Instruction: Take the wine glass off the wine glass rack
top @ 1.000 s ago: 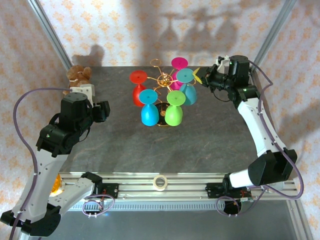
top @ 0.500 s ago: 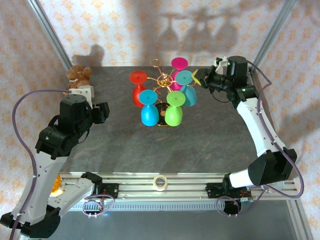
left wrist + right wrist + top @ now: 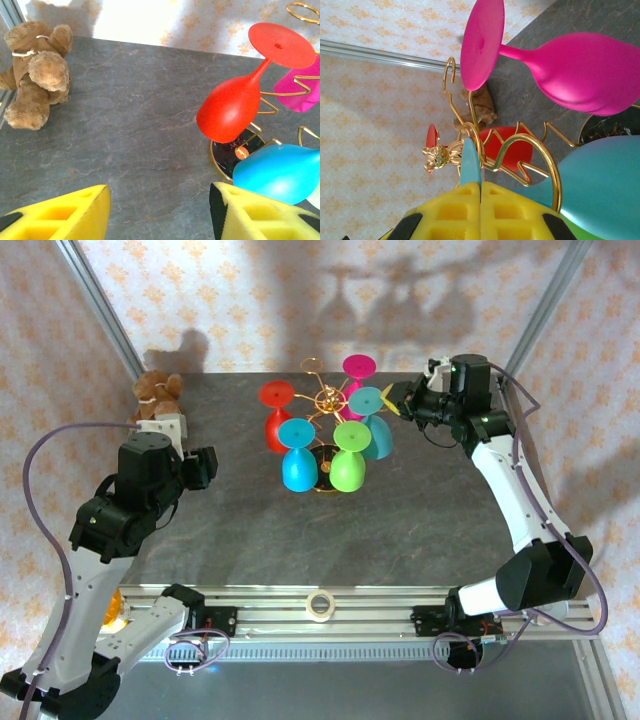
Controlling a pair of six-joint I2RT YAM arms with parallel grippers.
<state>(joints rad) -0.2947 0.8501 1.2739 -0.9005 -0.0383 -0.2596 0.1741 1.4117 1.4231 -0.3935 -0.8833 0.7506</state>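
Yellow left fingers (image 3: 65, 212) hang half open by the surface's left edge, hardly moved. Toward the far edge the teal wine glass (image 3: 368, 393) hangs on the wine glass rack (image 3: 325, 400). The right fingers (image 3: 512, 210), pressed shut, are at its foot, so I think the grasp is near.

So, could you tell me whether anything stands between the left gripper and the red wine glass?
Nothing visible does: bare table lies between the open left gripper and the red glass on the rack; the teddy bear sits well aside.
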